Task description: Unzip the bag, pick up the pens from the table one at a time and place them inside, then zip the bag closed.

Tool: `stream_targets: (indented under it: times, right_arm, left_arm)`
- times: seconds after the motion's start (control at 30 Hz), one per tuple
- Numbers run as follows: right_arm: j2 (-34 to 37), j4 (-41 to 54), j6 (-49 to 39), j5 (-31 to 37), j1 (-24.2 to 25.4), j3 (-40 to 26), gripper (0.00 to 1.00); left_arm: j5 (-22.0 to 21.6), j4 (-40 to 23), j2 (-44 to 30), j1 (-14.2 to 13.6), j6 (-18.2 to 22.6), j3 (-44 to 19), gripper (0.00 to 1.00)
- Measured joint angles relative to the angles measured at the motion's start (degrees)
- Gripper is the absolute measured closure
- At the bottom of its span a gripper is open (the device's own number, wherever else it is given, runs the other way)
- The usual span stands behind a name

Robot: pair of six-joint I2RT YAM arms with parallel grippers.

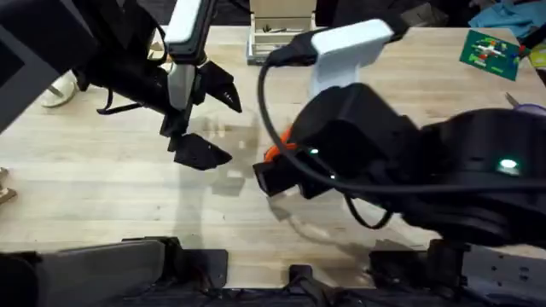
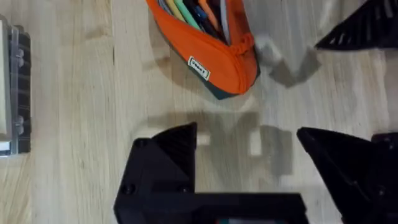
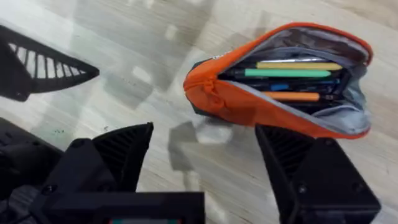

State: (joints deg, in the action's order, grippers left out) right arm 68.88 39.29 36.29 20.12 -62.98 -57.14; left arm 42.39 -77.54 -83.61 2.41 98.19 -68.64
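Now the bag (image 3: 273, 93) lies unzipped on the tabletop (image 1: 102, 183), and several pens (image 3: 289, 73) lie inside it. Both claws hang above the wood beside it, apart from it: the left claw (image 2: 249, 155) is spread wide and empty, and the right claw (image 3: 205, 155) is also spread and empty.

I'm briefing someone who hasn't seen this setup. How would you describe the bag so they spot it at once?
On the wooden table, look near the middle, under the raised right arm. The bag is a bright orange fabric pouch lying unzipped, grey-lined, with several coloured pens inside, one of them orange too.
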Motion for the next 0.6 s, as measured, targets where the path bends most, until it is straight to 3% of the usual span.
stream_targets:
  times: [0.6]
  right_arm:
    - [6.7, -3.9, 6.7, 0.1, 2.7, 0.0, 0.003]
  left_arm:
    - [0.0, 0.0, 0.0, 0.0, 0.0, 0.0, 0.008]
